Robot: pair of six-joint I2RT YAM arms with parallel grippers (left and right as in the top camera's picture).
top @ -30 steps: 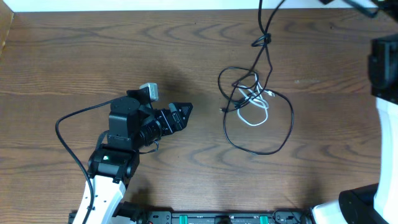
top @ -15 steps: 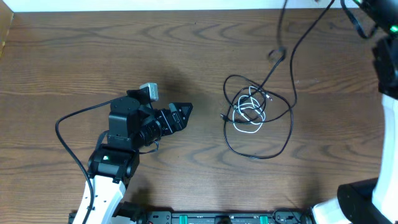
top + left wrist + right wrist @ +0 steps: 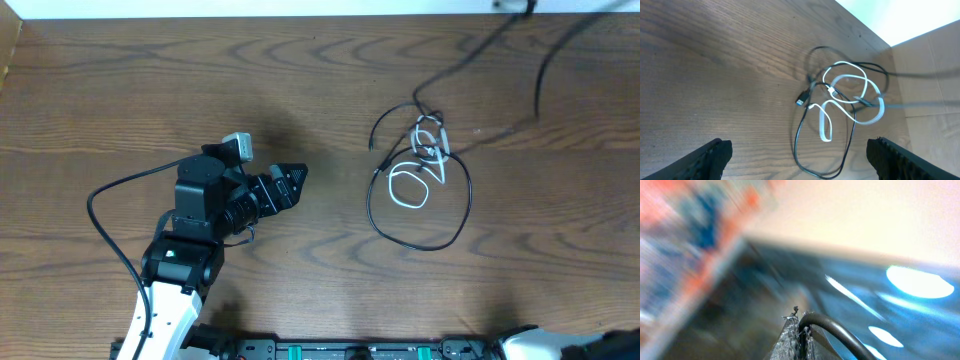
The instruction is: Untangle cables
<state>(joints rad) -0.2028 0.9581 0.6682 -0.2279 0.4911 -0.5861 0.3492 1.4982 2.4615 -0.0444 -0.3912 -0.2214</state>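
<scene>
**A:** So, the table [image 3: 120, 80] first. The left arm [image 3: 185, 250] is parked and the left pincer [image 3: 293, 183] has its fingers wide apart, holding nothing. The heap lies straight ahead of it, well apart.

**B:** And the right?

**A:** It left our overhead view within the last second. The wrist view is smeared, but we see the right pincer [image 3: 801, 330] clamped on one of the black cables [image 3: 832, 328].

**B:** So we're hauling. What's the effect?

**A:** One black run now stretches from the heap away toward that pincer. The heap slid and bunched that way. The big black loop still lies flat.

**B:** White cable [image 3: 880, 111]?

**A:** It's more drawn out now, but black strands still cross it on the side far from the left pincer. We judge it not free.

**B:** Plug [image 3: 800, 102]?

**A:** Loose, on the heap's side nearest the left pincer.
</scene>
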